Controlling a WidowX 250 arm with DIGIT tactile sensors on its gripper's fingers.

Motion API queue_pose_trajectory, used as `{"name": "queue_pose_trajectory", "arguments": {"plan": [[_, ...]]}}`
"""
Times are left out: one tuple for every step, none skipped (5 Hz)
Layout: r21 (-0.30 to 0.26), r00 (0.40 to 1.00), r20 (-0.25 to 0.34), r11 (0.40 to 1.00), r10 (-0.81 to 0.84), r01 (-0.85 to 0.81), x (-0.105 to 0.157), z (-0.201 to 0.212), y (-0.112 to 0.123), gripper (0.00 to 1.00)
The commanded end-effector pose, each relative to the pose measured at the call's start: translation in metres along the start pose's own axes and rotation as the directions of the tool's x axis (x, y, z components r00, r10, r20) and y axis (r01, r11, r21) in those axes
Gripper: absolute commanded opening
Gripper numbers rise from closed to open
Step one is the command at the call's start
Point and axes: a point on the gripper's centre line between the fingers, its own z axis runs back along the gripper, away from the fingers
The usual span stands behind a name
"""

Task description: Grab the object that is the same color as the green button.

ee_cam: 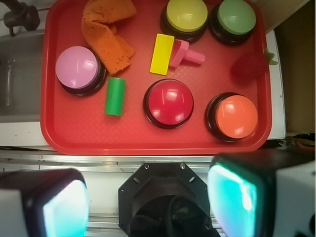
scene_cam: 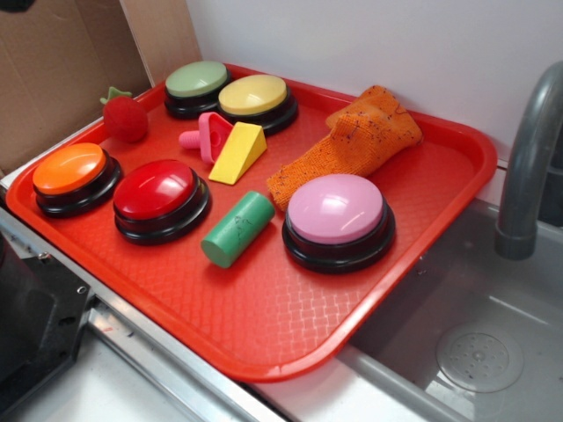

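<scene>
I look down from high up, and my pincer (ee_cam: 148, 197) hangs over the near edge of the red tray (ee_cam: 52, 133). Its two fingers (ee_cam: 242, 197) stand wide apart with nothing between them — it is open and holds nothing.

The green block (ee_cam: 115, 96) is the thing I care about. It is a small round stick, like a fat crayon with flat ends. It is a flat, dull green, not shiny, and in the side view I can see little scuff marks (scene_cam: 237, 229) on it. It is thinner than any of the buttons. It lies on its side on the tray.

In my wrist view, it sits at about 9 o'clock from the red button (ee_cam: 169, 102) and at about 5 o'clock from the pink button (ee_cam: 77, 68), just beside the pink one's black base. The orange cloth (ee_cam: 106, 29) is crumpled at about 12 o'clock from the block.

The green button (ee_cam: 236, 17) is far off at the tray's far corner, at about 2 o'clock from the block. Its dome is a paler green than the block, on a black base. The yellow button (ee_cam: 186, 15) is right beside it. The yellow wedge (ee_cam: 162, 54) and a pink toy (ee_cam: 185, 53) lie between those buttons and the red one. An orange button (ee_cam: 236, 116) and a red strawberry (ee_cam: 249, 66) are over on the right — well apart from the block.
</scene>
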Motion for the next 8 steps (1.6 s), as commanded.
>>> {"name": "queue_pose_trajectory", "arguments": {"plan": [[0.000,1.000,0.000,1.000,0.000,0.000,0.000,0.000,0.000,1.00],[0.041,0.995,-0.019,0.994,-0.097,0.097,0.025,-0.026,-0.010,1.00],[0.069,0.986,-0.007,0.984,-0.164,0.164,0.043,-0.053,-0.026,1.00],[0.063,0.969,-0.017,0.967,-0.247,0.248,0.057,-0.081,-0.033,1.00],[0.070,0.957,-0.005,0.954,-0.291,0.291,0.067,-0.106,-0.044,1.00],[0.043,0.937,-0.001,0.936,-0.350,0.350,0.073,-0.132,-0.051,1.00],[0.034,0.933,-0.023,0.932,-0.359,0.360,0.072,-0.152,-0.052,1.00],[0.043,0.921,-0.035,0.920,-0.387,0.389,0.069,-0.170,-0.054,1.00]]}}
